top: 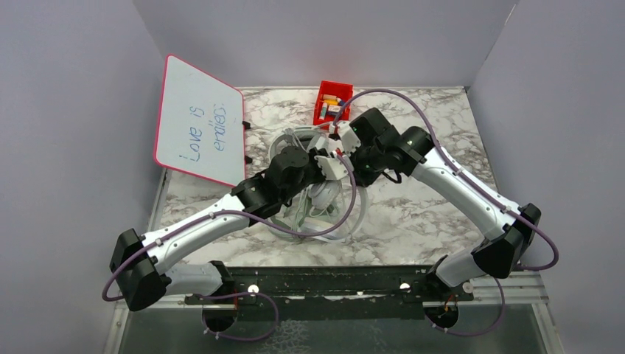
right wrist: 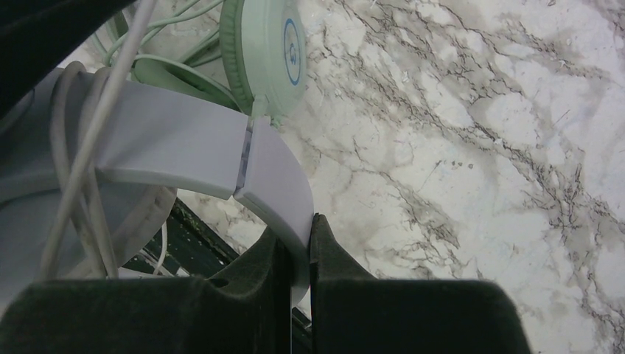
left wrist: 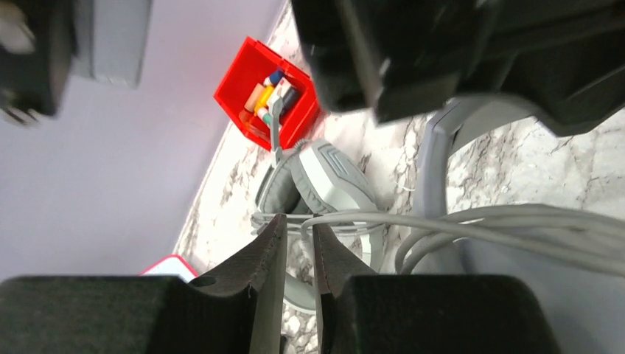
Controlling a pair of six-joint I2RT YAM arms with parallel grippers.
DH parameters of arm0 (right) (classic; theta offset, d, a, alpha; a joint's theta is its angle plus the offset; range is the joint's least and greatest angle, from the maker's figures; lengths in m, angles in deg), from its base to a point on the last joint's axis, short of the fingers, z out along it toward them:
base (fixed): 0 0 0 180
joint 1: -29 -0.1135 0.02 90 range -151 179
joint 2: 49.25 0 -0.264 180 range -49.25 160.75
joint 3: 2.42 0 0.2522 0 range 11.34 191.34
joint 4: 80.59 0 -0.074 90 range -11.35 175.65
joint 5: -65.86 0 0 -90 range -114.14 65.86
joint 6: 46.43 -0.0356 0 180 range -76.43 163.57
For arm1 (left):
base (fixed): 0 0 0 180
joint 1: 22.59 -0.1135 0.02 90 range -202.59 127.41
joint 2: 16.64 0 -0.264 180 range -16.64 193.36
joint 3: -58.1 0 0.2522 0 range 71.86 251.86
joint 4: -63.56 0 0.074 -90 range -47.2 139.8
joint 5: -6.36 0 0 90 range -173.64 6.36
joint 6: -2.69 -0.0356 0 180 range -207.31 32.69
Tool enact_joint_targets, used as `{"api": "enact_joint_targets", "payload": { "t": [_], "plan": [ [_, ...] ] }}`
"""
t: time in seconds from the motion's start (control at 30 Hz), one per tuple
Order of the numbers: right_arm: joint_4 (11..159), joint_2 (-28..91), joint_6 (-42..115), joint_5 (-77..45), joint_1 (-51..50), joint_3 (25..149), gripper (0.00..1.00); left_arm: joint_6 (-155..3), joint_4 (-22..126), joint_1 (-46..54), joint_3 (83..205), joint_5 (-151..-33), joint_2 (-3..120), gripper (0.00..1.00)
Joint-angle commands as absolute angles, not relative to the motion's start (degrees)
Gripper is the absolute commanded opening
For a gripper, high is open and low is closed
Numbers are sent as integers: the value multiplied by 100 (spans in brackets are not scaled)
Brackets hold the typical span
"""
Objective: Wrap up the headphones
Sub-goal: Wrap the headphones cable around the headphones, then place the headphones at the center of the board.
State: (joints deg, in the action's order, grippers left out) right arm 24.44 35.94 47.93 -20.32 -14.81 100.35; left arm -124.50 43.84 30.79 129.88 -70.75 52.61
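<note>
Seen from above, the headsets lie heaped mid-way across the table under both arms; the left gripper has its jaws nearly together on a cable, and the right gripper is clamped on a white band, so a hard pull could drag the tangle or slip the cable.

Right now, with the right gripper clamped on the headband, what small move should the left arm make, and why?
Probably carry the cable one more turn round the white headband: the right gripper holds it steady, turns already lie on it, and slack cable reaches the tips of the left gripper.
</note>
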Motion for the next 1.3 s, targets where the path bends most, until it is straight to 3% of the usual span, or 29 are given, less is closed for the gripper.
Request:
{"api": "enact_joint_targets", "payload": {
  "t": [0.0, 0.3, 0.47, 1.17, 1.27],
  "plan": [
    [2313, 3527, 4669, -1806, -1528, 10323, 1, -12133, 4631, 2932, 12799, -7369, 5130, 19],
    [2112, 3682, 4590, -2094, -1523, 10621, 1, -11904, 4719, 2822, 12492, -7557, 4989, 20],
    [2085, 3729, 4576, -2172, -1525, 10636, 1, -11850, 4648, 2750, 12433, -7547, 4864, 38],
    [1917, 3914, 4371, -3172, -1513, 10587, 1, -11267, 4276, 2220, 11961, -6898, 3843, 63],
    [1862, 3951, 4271, -3333, -1438, 10613, 1, -11140, 4211, 2111, 12018, -6901, 3653, 76]
  ]
}}
